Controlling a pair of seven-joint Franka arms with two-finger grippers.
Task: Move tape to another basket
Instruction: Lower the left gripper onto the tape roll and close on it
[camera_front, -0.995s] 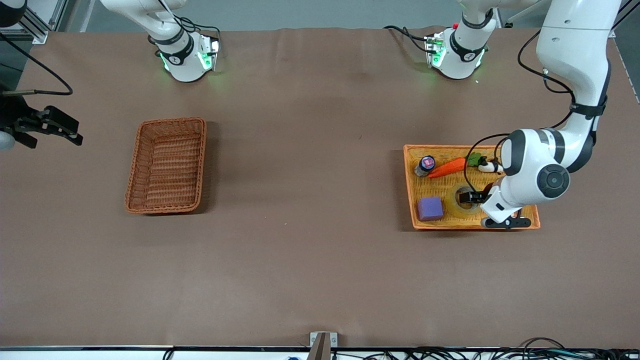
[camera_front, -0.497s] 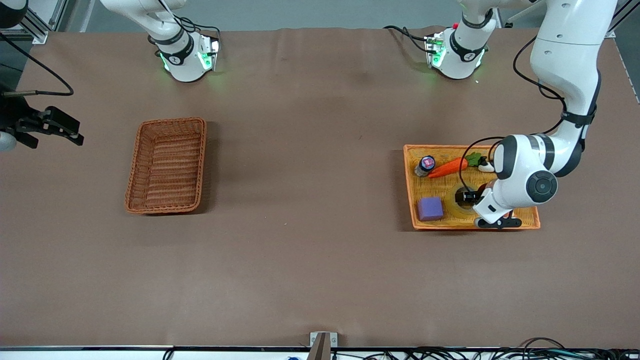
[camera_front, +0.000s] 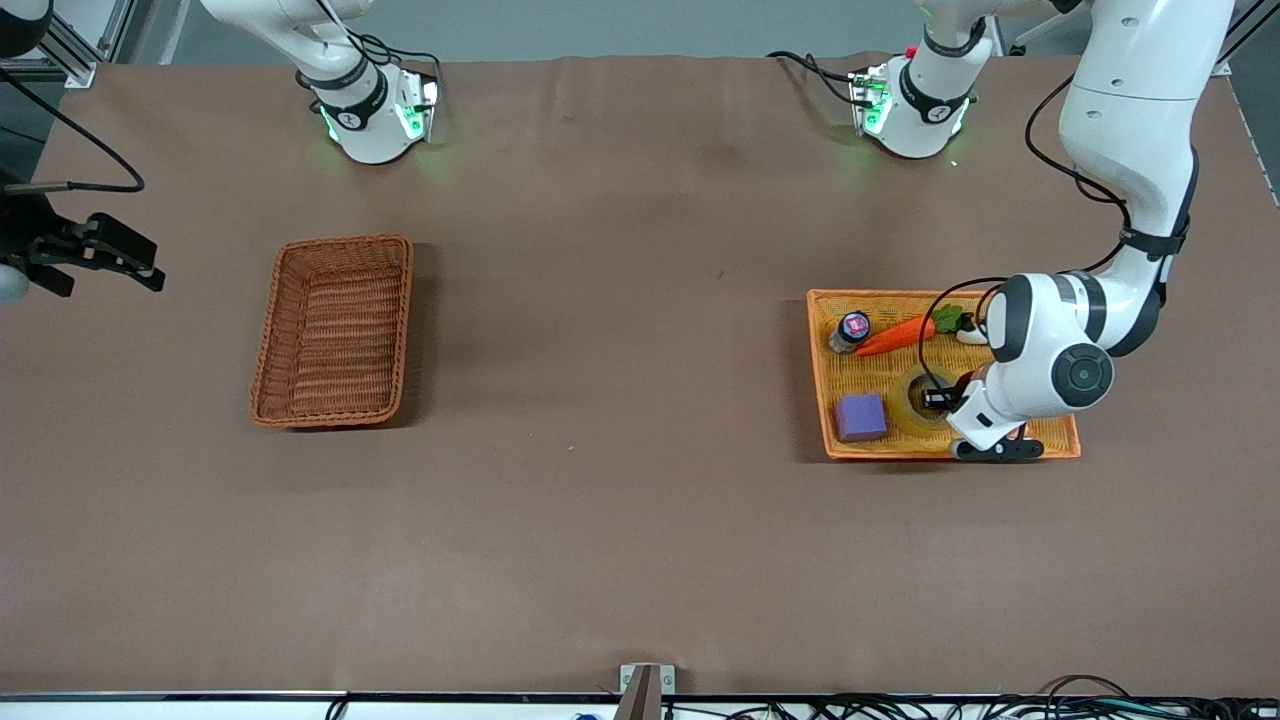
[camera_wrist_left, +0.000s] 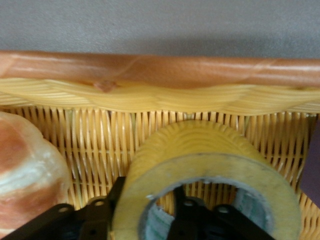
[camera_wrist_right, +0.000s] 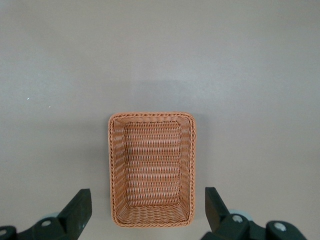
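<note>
The tape (camera_front: 912, 385) lies flat in the orange-yellow tray (camera_front: 815, 370) toward the left arm's end of the table. My left gripper (camera_front: 935, 400) is down in the tray and closing on the tape's wall, one finger inside the grey core and one outside. In the left wrist view the tape (camera_wrist_left: 200, 150) fills the middle, with my left gripper (camera_wrist_left: 150, 187) astride its wall. The reddish-brown basket (camera_front: 335, 330) stands empty toward the right arm's end. My right gripper (camera_front: 150, 262) waits open high above that end of the table. The right wrist view shows the basket (camera_wrist_right: 152, 170) below the open right gripper (camera_wrist_right: 146, 197).
In the tray with the tape are a purple cube (camera_front: 861, 416), a carrot (camera_front: 895, 335) and a small jar (camera_front: 852, 330). The tray's rim (camera_wrist_left: 160, 70) runs close to the tape. The purple cube's edge (camera_wrist_left: 312, 165) shows beside the roll.
My left arm has come down and shifted slightly toward the tray's middle, bringing the gripper onto the tape. The tape, the basket and the right arm have not moved.
</note>
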